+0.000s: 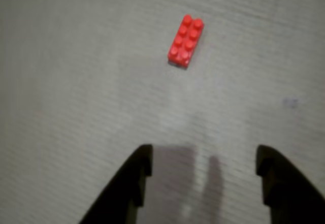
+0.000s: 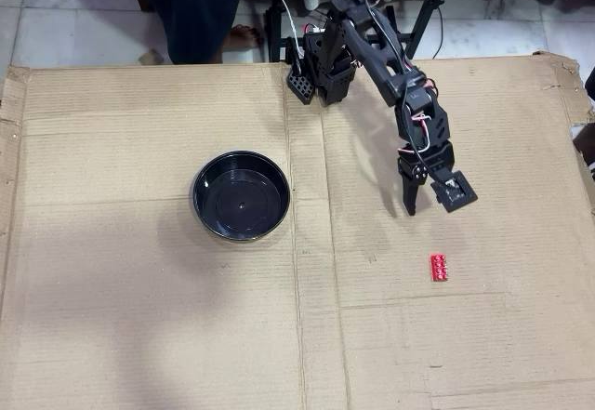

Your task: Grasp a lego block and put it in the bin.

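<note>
The red lego block (image 1: 186,41) lies flat on the cardboard, studs up, ahead of my gripper and slightly right of centre in the wrist view. It also shows in the overhead view (image 2: 439,267), below my gripper. My gripper (image 1: 203,165) is open and empty, with both black fingers apart at the bottom of the wrist view. In the overhead view my gripper (image 2: 429,202) hovers a short way above the block. The black round bin (image 2: 241,196) sits empty to the left, well apart from the block and my gripper.
A large cardboard sheet (image 2: 139,317) covers the table. The arm's base (image 2: 325,61) stands at the top edge of the cardboard. A person's legs (image 2: 191,6) and stand legs are beyond the top edge.
</note>
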`<state>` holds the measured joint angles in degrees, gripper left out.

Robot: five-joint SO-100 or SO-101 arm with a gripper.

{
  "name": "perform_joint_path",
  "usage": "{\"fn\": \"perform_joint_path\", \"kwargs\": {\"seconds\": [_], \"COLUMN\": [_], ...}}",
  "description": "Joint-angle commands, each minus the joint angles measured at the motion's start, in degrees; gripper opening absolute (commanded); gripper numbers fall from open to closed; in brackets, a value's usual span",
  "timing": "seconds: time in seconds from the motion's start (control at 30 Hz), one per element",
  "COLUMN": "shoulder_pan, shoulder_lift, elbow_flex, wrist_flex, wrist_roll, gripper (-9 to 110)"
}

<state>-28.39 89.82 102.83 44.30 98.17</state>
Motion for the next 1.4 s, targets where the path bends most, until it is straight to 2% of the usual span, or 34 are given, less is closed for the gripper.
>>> {"fn": "perform_joint_path", "kwargs": {"seconds": [0.0,0.43,0.87,1.37], "shoulder_pan": [-0.44,0.62,-1.14,-2.37], "shoulder_lift": [-2.99,-23.47,-33.49,-45.26], "elbow_flex": [-6.42,-22.94,-33.57,-47.9], "wrist_flex": [-0.26,-0.18,-0.18,-0.79], "wrist_roll": [5.45,15.64,22.76,23.64], "gripper": [24,24,24,23]}}
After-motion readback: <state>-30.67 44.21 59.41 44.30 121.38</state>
